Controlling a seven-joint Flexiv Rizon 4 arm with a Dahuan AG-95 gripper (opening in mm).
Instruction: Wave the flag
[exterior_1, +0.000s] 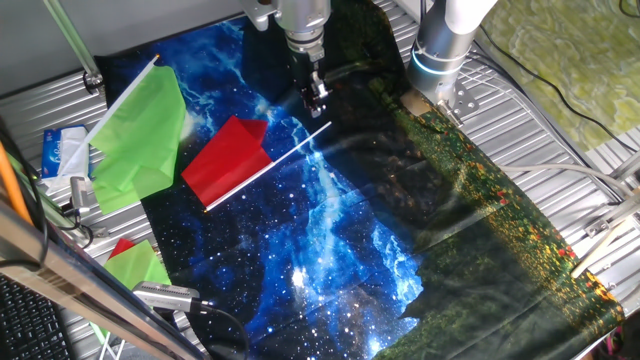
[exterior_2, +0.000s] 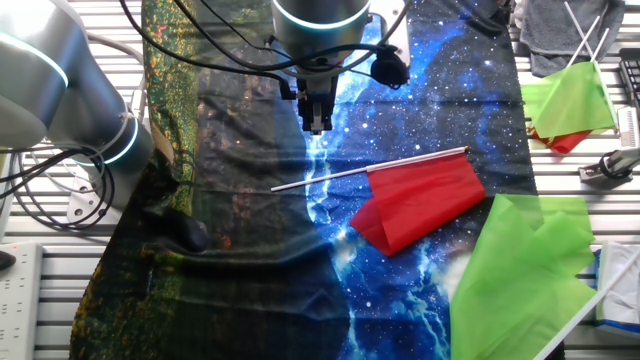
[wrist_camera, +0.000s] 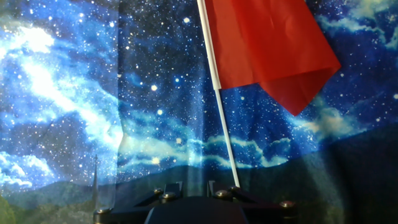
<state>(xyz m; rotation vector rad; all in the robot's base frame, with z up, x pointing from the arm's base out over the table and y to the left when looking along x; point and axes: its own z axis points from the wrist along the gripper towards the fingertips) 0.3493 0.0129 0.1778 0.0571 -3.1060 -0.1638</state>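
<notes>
The red flag lies flat on the starry blue cloth, its thin white stick pointing towards my gripper. The gripper hangs above the cloth close to the stick's free end and touches nothing. In the other fixed view the gripper is above and behind the stick, and the flag lies to the right. In the hand view the flag is at the top, the stick runs down just right of my gripper. The jaws stand a little apart, empty.
A larger light-green flag lies left of the red one. A small green-and-red flag lies at the front left. A blue-and-white pack sits at the table's left edge. The arm's base stands at the back right.
</notes>
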